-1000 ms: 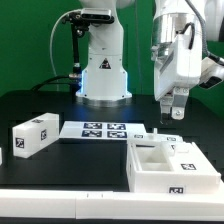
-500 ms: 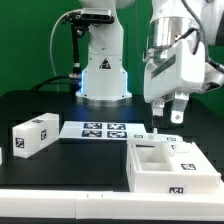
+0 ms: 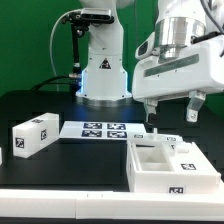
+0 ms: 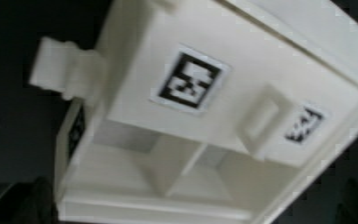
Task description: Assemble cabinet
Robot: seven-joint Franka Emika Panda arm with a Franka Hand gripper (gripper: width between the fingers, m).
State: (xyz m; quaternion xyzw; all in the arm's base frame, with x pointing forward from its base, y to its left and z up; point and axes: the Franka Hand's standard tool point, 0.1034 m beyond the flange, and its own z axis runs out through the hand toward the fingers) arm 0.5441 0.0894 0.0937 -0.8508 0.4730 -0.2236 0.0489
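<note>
The gripper [image 3: 171,118] hung in the air at about 2 o'clock in the exterior view, its jaws spread wide with open space between them and nothing in its hold. Straight under it, at about 5 o'clock in that view, the cabinet shell [image 3: 170,166] lay on the black table [image 3: 40,100] with its open compartments facing up; gripper and shell were apart, not touching. A smaller white block [image 3: 35,135] of the cabinet lay at about 9 o'clock, well apart from the shell, with a tag on its upper face and another on its side. Between block and shell, near the centre, the marker board [image 3: 103,129] lay flat, and the robot base [image 3: 103,75] stood behind it at 12 o'clock.

In the wrist view the cabinet shell [image 4: 211,110] filled nearly the whole picture, seen at a slant, with a black-and-white square tag [image 4: 194,78] on one wall, a second tag on a neighbouring face, and a partition dividing its inside
</note>
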